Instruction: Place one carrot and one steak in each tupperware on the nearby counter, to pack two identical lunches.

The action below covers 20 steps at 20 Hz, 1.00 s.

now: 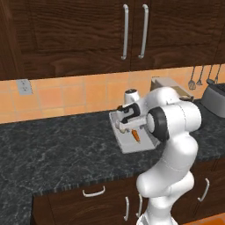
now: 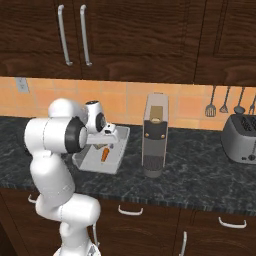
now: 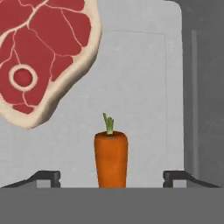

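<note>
A light-grey tupperware (image 1: 132, 148) (image 2: 95, 165) (image 3: 144, 87) sits on the black speckled counter (image 1: 52, 149) (image 2: 200, 175). A short orange carrot (image 1: 136, 136) (image 2: 104, 153) (image 3: 111, 157) with a green stub lies inside it. In the hand view a red steak (image 3: 39, 57) with a pale tan edge lies in the same tray, up and to the left of the carrot. My gripper (image 1: 132, 128) (image 2: 106, 142) (image 3: 111, 177) hangs just above the tray. It is open, with its fingertips (image 3: 43, 177) wide apart on either side of the carrot and not touching it.
A tall coffee machine (image 2: 154, 135) (image 1: 172, 84) stands right of the tray. A silver toaster (image 2: 242, 137) (image 1: 215, 99) sits at the far right under hanging utensils (image 2: 225, 102). Dark wall cabinets (image 1: 132, 30) hang above, and a socket (image 1: 24, 86) is on the tiled wall.
</note>
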Tool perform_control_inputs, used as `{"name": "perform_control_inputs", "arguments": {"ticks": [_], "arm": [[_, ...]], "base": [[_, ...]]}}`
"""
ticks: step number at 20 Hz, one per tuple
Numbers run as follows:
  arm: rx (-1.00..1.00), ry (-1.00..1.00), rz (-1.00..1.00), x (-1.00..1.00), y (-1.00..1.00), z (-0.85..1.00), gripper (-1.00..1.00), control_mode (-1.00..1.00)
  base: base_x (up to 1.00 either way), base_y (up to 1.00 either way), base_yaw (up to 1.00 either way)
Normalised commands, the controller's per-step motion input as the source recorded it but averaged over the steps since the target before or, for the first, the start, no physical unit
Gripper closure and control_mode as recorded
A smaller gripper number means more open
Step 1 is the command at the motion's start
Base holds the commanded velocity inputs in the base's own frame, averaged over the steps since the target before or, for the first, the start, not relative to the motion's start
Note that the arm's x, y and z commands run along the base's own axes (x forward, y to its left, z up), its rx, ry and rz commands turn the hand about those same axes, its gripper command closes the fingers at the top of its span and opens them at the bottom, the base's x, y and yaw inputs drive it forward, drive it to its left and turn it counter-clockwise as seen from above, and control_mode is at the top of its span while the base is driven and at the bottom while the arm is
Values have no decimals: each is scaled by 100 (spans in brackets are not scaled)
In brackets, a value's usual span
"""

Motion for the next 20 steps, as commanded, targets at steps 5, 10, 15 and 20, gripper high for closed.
{"name": "perform_control_inputs", "arguments": {"ticks": [5,10,15,20], "arm": [[0,-20,-1,-88,3,76,-100,-100],[0,-31,0,-100,0,76,-100,-100],[2,-37,0,-100,0,86,-100,-100],[2,-43,0,-100,-7,66,-100,-100]], "base": [[0,0,0],[0,0,0],[0,0,0],[0,0,0]]}}
